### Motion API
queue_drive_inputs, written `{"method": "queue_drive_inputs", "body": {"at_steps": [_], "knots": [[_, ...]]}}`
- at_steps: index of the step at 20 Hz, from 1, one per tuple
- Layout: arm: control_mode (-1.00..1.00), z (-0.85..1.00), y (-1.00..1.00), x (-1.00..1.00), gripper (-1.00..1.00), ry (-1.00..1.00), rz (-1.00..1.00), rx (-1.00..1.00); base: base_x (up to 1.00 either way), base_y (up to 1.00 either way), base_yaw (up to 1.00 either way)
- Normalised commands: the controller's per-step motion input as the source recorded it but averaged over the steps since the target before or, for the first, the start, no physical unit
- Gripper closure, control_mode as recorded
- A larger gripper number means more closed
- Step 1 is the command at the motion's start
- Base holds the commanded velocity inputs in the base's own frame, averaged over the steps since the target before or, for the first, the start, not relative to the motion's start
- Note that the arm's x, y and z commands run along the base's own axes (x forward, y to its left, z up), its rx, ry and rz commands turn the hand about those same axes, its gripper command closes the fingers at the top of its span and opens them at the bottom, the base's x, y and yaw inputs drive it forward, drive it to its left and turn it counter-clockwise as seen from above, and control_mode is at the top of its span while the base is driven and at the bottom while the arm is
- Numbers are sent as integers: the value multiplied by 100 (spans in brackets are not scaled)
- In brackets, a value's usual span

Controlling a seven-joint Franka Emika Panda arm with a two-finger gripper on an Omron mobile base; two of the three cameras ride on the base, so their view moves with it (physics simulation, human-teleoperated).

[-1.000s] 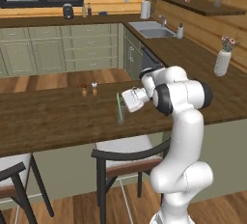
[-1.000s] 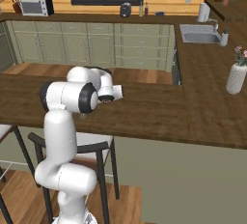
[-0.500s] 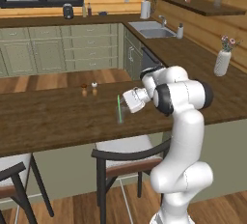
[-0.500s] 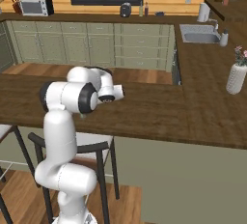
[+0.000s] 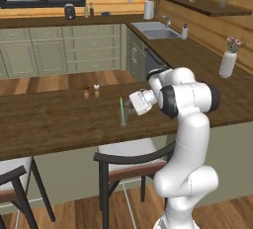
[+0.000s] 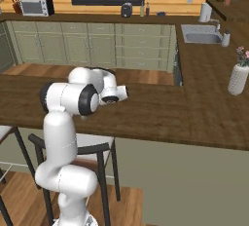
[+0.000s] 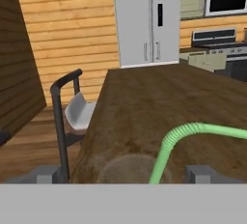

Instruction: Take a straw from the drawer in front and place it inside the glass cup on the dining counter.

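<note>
Even, flat rendered light fills the kitchen, with no glare and only faint shading under the dining counter [image 5: 59,124]; textures look soft and slightly blurred, and the straw [image 7: 169,146] bends oddly near the hand view's lower edge

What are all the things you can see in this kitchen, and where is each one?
thin light-green straw: one, standing in the cup
small clear glass cup: one, on the dining counter, beside the gripper
long dark brown wood dining counter: one, across the middle
small brown and white shakers: two, on the dining counter's far side
dark-framed chairs: two, below the near edge
white vase with flowers: one, on the right counter
steel sink: one, in the back counter
microwave: one, white, back left
grey fridge: one, by the wood wall
white robot arm: one, behind the counter
gripper: one, open, near the straw
</note>
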Motion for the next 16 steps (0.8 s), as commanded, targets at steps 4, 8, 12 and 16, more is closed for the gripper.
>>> {"method": "queue_drive_inputs", "body": {"at_steps": [4, 8, 12, 16], "knots": [[-100, 11, -33, -1, -100, 0, 0, 0, 0, 0, 0], [-100, 37, -19, -39, -100, -4, 0, 0, 0, 0, 0], [-100, 37, -1, -65, -100, -5, 0, 0, 0, 0, 0], [-100, 18, 1, -57, -100, -3, 0, 0, 0, 0, 0]]}}
